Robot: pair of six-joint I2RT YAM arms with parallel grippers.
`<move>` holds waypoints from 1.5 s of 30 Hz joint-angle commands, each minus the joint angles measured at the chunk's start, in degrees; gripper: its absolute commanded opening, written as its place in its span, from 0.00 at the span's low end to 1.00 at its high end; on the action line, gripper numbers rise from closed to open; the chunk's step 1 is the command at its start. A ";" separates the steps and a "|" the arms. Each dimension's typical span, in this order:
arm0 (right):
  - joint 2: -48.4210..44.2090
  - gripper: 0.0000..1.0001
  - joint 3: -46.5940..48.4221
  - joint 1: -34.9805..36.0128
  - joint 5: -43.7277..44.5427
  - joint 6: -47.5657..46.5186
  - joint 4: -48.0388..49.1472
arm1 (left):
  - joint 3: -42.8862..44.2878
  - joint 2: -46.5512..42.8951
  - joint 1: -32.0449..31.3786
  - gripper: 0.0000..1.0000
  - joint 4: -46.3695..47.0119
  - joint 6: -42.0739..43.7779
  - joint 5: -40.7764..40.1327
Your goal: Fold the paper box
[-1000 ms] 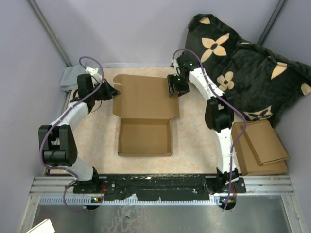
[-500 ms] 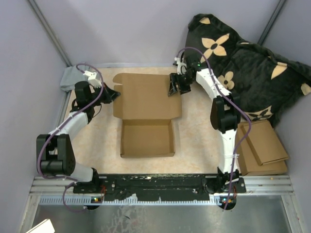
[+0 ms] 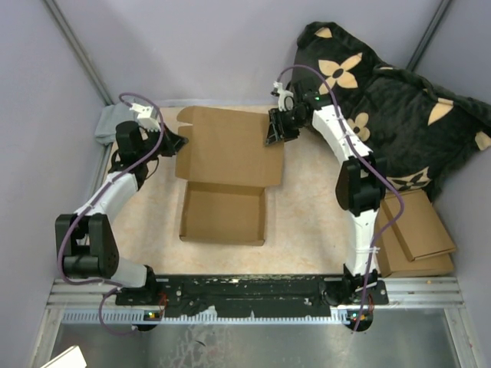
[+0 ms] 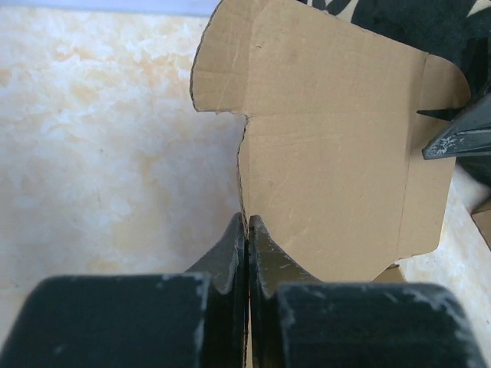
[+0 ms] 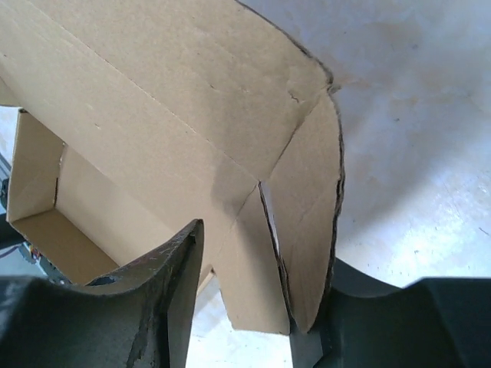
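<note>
The left gripper (image 3: 179,142) is pinching the left lid edge of the plain brown cardboard paper box (image 3: 230,149); the right gripper (image 3: 273,133), jaws apart, is straddling its right tab.

I've got my left arm (image 3: 115,184) reaching forward up the left side, elbow folded back near its base, wrist turned inward. My left gripper (image 3: 173,143) has its fingers pressed together, pinching the edge of the paper box (image 3: 230,146). My right arm (image 3: 357,192) is stretched far forward, forearm angled in to the left. My right gripper (image 3: 273,135) has its jaws apart, straddling a corner flap. One finger (image 5: 165,284) is clear of the card, the other touching it.
</note>
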 commanded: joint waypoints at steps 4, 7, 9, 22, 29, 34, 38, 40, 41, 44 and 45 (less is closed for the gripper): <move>-4.17 0.36 6.38 1.96 6.65 0.58 -9.12 | 5.68 -3.36 -2.36 0.00 -2.93 5.83 -1.83; -3.57 0.33 7.03 2.44 7.05 1.04 -11.05 | 5.16 -4.06 -2.93 0.00 -2.91 6.39 -2.26; -3.77 0.32 6.40 2.80 7.78 1.18 -11.18 | 4.79 -4.45 -3.37 0.00 -2.92 6.76 -2.60; -2.03 0.00 10.20 3.43 23.16 4.72 -11.97 | 6.02 -5.48 -4.42 0.21 -3.53 7.37 -4.80; -7.34 0.00 5.91 4.35 29.96 -0.31 0.69 | 9.56 -6.05 -4.40 0.42 -9.36 11.66 -9.53; -14.06 0.00 -7.92 4.54 28.89 -4.93 17.54 | 12.66 -6.24 -4.39 0.46 -14.20 17.39 -12.30; -20.09 0.00 -21.43 5.04 28.19 -10.80 34.13 | 15.86 -4.69 -4.39 0.50 -16.68 20.19 -13.37; -22.08 0.00 -25.75 5.28 28.13 -13.16 40.22 | 17.94 -3.19 -4.37 0.52 -17.91 20.50 -12.58; -22.47 0.00 -26.16 5.28 27.97 -14.16 41.88 | 19.14 -2.20 -4.40 0.52 -18.46 20.47 -11.87; -21.79 0.00 -23.74 5.33 28.18 -15.71 40.72 | 22.91 0.84 -4.38 0.53 -21.11 20.19 -10.33; -21.40 0.00 -22.84 5.33 28.10 -15.98 40.05 | 23.96 1.61 -4.48 0.53 -21.76 20.04 -10.12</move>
